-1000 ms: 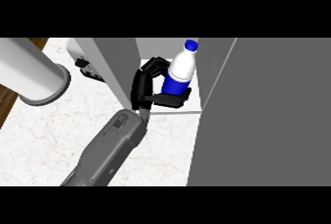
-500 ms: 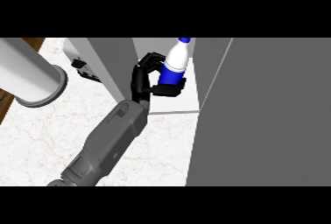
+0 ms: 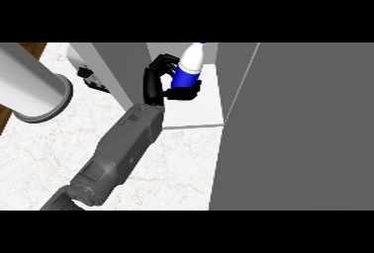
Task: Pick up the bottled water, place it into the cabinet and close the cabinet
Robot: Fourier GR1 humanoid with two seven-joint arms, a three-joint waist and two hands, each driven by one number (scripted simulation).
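Grey boxy forearm [image 3: 120, 150], black fingers [image 3: 155, 81]

single head view, looking steeply down from above onto white marbled counter top [image 3: 44, 148], close range, grey forearm [image 3: 120, 153] entering from lower left of frame, tall grey cabinet door panel [image 3: 306, 128] filling right side, open cabinet interior at upper centre

— Which arm is working?

— One grey forearm [image 3: 120, 148], coming in at the lower left and slanting up to the right. Which side it belongs to cannot be told.

— And its hand?

— The black hand [image 3: 162, 81] is at the top, fingers [image 3: 165, 63] curled, thumb [image 3: 182, 93] wrapped round below.

— The other arm?

— Not in view; no hand shows.
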